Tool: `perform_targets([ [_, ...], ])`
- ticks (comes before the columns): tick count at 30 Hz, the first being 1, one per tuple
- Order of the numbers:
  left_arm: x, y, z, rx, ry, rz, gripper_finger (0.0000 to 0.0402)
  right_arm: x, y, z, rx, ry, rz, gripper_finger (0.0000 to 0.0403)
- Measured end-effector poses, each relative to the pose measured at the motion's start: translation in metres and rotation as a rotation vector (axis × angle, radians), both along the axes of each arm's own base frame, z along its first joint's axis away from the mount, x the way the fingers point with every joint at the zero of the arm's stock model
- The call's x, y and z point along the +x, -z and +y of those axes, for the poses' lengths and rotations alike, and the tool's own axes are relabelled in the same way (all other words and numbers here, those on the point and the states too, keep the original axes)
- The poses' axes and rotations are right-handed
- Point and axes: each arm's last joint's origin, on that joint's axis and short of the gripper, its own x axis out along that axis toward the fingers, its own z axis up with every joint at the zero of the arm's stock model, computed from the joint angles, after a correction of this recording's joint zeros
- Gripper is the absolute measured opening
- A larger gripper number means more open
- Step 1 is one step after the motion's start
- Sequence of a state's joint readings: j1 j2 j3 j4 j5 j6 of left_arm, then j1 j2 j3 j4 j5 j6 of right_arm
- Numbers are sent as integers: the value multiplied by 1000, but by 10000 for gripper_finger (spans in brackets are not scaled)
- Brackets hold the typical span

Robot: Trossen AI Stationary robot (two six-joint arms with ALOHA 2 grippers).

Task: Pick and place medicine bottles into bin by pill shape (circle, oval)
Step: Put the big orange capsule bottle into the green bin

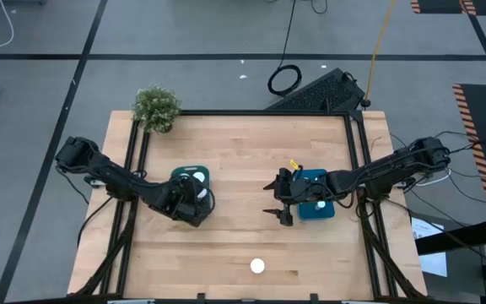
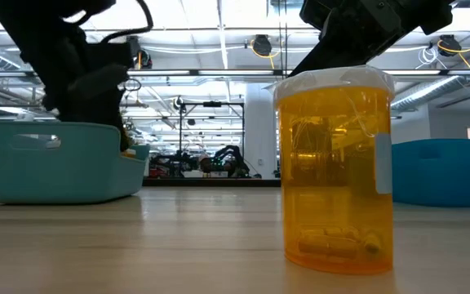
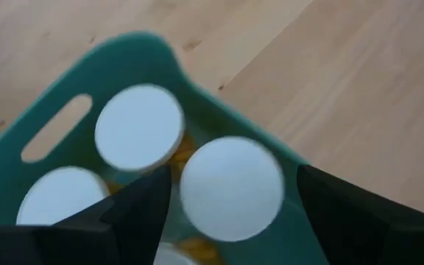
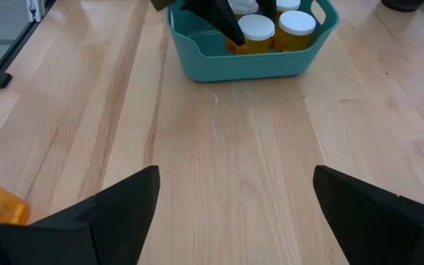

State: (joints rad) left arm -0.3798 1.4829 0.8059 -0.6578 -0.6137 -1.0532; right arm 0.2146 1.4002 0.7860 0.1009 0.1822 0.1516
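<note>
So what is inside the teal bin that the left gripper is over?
In the teal bin stand white-capped bottles, amber in the gaps between. The left gripper straddles one cap. The caps cover the pills, so their shape is hidden.

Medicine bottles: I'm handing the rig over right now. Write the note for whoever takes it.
Left pincer: open, over the teal bin, fingers astride one white cap.
Right pincer: open, empty, beside the blue bin.
Done: at least three bottles are in the teal bin; one cap shows in the blue bin.
Left: one amber bottle stands upright at the table's front edge. Its pills look oblong, but check before binning.
</note>
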Motion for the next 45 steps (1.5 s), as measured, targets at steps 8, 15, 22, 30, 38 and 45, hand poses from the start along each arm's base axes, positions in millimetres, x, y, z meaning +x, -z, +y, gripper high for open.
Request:
perform_targets([
  [8,6,-24,-2,43,47,24,299,0,0,0,0,0,0,352],
  [15,15,-60,-6,91,102,42,298,0,0,1,16,2,1,352],
  [22,25,-85,-18,116,227,-3,298,-6,1,24,41,-68,10,352],
  [30,23,-91,-42,125,322,-78,298,-27,4,79,42,-170,9,352],
  [38,27,-97,-59,138,443,-170,298,-41,31,121,91,-134,49,352],
  [45,31,-100,-62,154,498,-199,298,-32,58,142,130,-148,26,337],
])
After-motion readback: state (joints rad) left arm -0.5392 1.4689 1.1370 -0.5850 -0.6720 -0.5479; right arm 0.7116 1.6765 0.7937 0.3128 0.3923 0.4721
